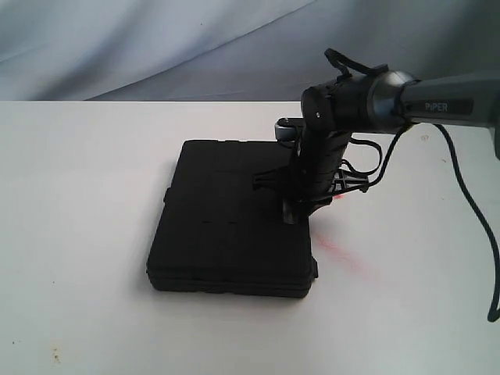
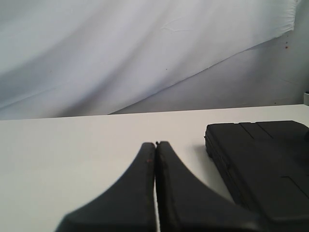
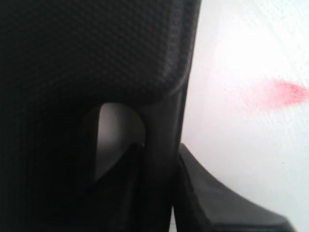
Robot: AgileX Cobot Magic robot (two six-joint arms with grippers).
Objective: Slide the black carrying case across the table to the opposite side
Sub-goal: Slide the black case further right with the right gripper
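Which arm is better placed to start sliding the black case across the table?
Right. The right gripper is down at the black carrying case, its fingers either side of the case's handle. The left gripper is shut, over bare table, apart from the case.

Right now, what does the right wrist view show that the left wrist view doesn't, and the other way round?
Only the right wrist view: the handle of the black carrying case up close, its bar between the jaws of the right gripper, which press on both sides, and a red smear on the table. Only the left wrist view: the left gripper, jaws shut on nothing over bare table, the pale backdrop cloth, and the case's flat lid and side edge, apart from that gripper. Both: the case and the white table.
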